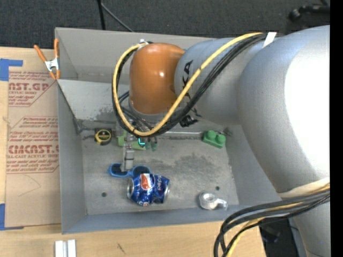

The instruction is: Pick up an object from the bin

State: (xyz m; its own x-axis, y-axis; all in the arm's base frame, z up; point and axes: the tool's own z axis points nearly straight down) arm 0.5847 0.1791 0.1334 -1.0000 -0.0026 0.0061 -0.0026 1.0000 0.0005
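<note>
Near the bin's (187, 162) front edge a crushed can (147, 189) lies, long axis left-right. The gripper (128, 162) hangs over a blue piece (114, 170) beside it; open or closed cannot be told.

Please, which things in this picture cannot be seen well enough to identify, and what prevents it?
Camera view:
- the gripper: mostly hidden under the orange wrist cover and cables.
- the blue object beside the crushed blue can: partly behind the gripper; kind unclear.
- small green pieces by the gripper: half under the cables.
- yellow-and-black item: too small to identify.
- right side of the bin: covered by the arm.
</note>
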